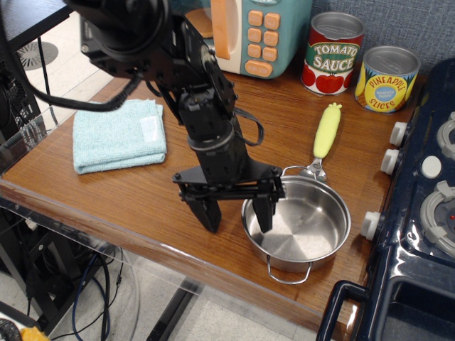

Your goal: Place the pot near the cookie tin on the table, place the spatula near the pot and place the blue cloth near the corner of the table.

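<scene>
The shiny steel pot (pixel 302 227) sits near the front edge of the brown table (pixel 142 206), wire loop handles front and back. My gripper (pixel 237 217) is open and straddles the pot's left rim: one finger stands inside the pot, the other outside on the table side. The spatula (pixel 325 136) lies just behind the pot, yellow-green handle pointing to the cans, its metal head at the pot's rear handle. The light blue cloth (pixel 119 133) lies folded near the table's left corner, partly behind my arm.
A tomato sauce can (pixel 333 53) and a pineapple slices can (pixel 387 78) stand at the back right. A teal toy with orange buttons (pixel 252 32) stands at the back. The dark navy toy stove (pixel 419 213) borders the right side. The clear acrylic rim (pixel 28 135) lines the left edge.
</scene>
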Controlling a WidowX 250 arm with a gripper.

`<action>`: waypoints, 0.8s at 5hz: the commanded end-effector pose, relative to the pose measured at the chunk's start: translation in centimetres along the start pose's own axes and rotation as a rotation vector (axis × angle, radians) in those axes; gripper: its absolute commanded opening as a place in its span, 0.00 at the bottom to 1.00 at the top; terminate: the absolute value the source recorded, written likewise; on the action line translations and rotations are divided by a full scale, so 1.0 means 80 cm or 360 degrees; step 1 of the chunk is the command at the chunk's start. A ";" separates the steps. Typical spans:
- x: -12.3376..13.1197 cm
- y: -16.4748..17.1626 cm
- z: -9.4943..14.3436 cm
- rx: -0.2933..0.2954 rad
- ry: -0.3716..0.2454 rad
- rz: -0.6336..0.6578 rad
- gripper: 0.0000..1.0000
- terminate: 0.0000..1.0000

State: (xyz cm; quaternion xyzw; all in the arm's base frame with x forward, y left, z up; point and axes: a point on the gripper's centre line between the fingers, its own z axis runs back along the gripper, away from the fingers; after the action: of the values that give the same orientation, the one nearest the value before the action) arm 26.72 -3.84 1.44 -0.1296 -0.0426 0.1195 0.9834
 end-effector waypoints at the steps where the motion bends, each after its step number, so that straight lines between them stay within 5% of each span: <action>1: 0.003 -0.009 -0.003 0.0038 -0.0036 -0.0097 0.00 0.00; 4: 0.003 -0.007 0.006 0.0072 -0.0026 -0.0132 0.00 0.00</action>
State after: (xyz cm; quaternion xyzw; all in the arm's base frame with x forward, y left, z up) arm 26.94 -4.39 0.85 -0.1028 -0.0359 0.0863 0.9903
